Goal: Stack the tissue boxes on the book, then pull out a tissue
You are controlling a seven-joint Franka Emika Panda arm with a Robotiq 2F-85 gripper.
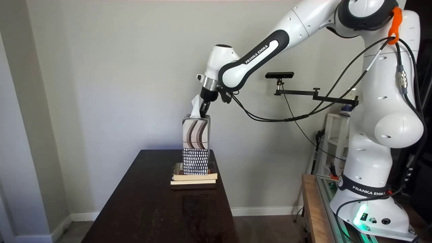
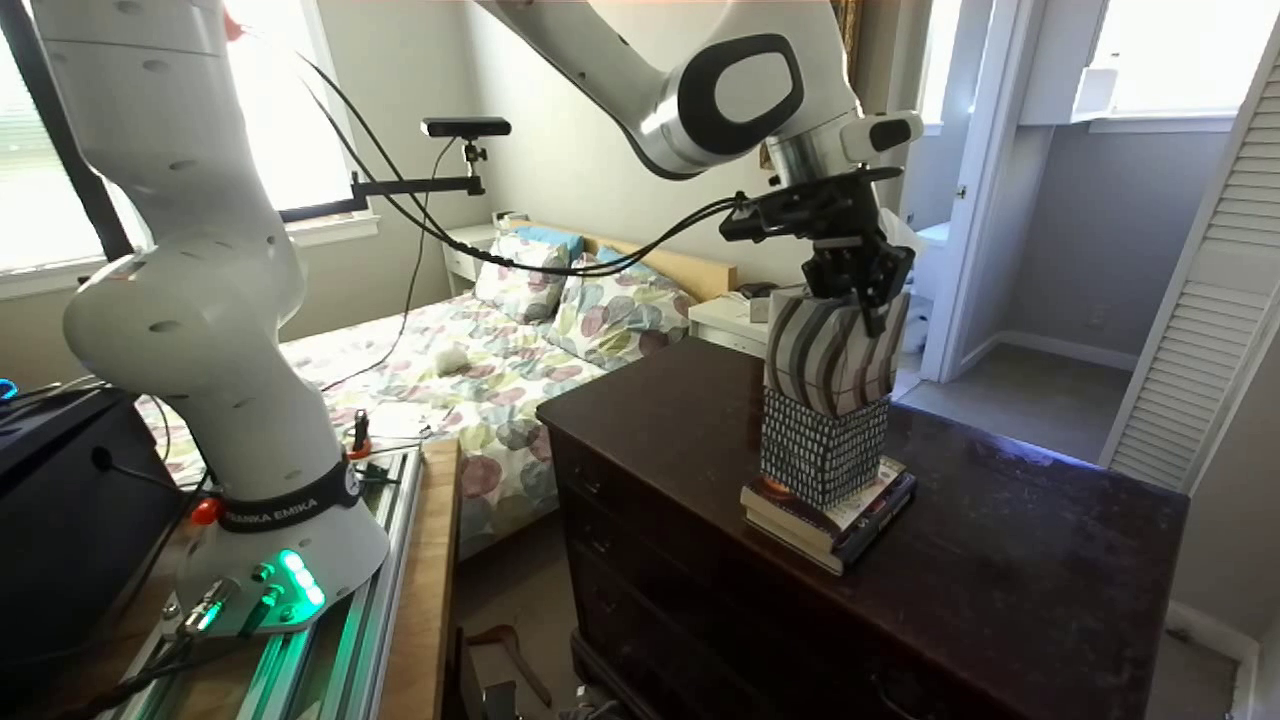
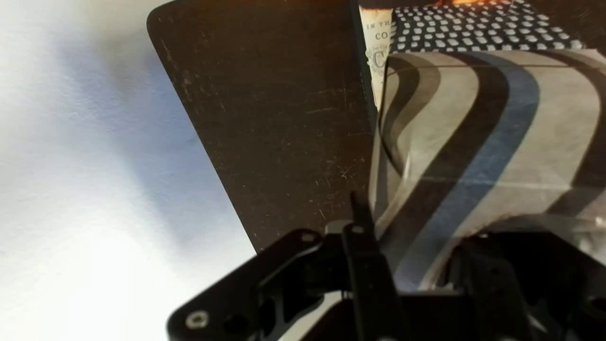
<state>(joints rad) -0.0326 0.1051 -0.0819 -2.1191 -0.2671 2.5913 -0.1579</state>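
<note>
Gripper (image 1: 203,112) pinching striped tissue box (image 1: 195,134) at top; books (image 1: 195,177) near edge of wide tabletop (image 1: 152,209)

I see a dark dresser (image 2: 1040,580) near right; a bed (image 2: 535,385) with a pale headboard (image 2: 702,278) and patterned pillows (image 2: 620,320) farther left; a white nightstand (image 2: 722,320) right of the bed; a window (image 2: 275,120) far left; a slatted door (image 2: 1198,270) far right.

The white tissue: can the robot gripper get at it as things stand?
Probably yes, if it first leaves the striped box: the white tissue stands right beside the gripper, with nothing visible between them.
</note>
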